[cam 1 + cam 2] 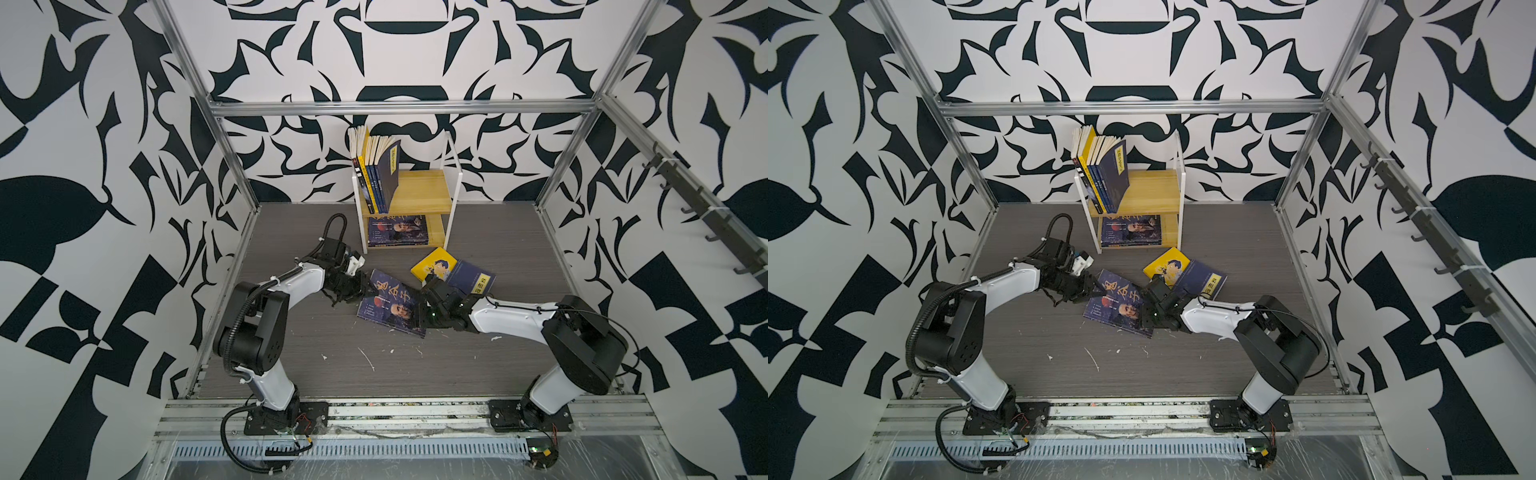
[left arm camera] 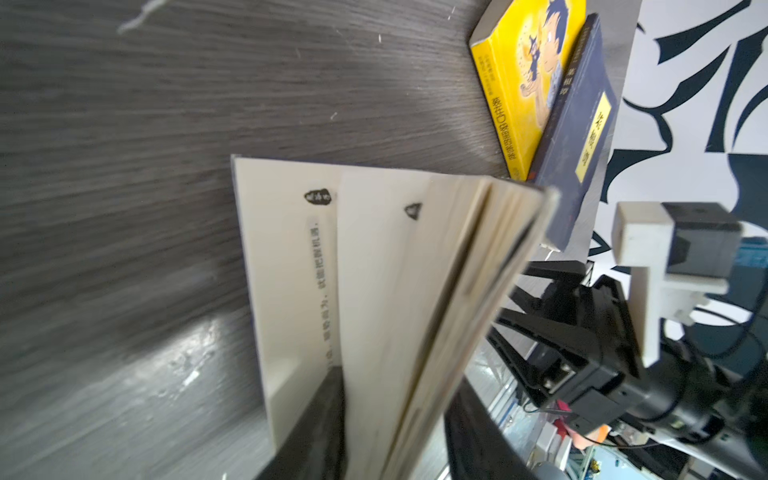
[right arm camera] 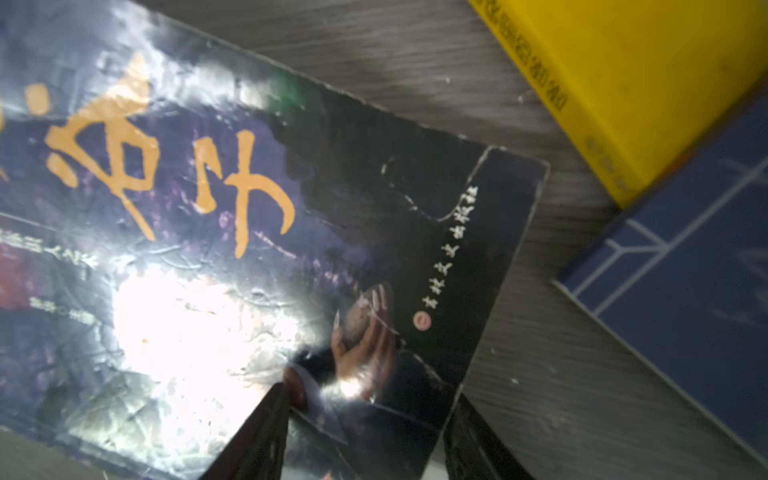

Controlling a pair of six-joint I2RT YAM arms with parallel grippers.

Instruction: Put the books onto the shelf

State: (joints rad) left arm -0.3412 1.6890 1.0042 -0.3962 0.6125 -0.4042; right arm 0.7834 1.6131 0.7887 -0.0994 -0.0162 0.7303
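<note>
Portrait book (image 1: 390,305) lay on the counter (image 1: 332,374) btwn both arms, in front of the shelf (image 1: 419,195), pages fanned at its left edge. Left hand (image 1: 362,291) was closing on that edge w/ a sheaf of pages between its fingers, not yet pinched; right hand (image 1: 422,309) sat spread apart at the book's right corner, not gripping. Yellow book (image 1: 432,266) & navy strip book (image 1: 473,278) lay overlapping just behind it.
</note>
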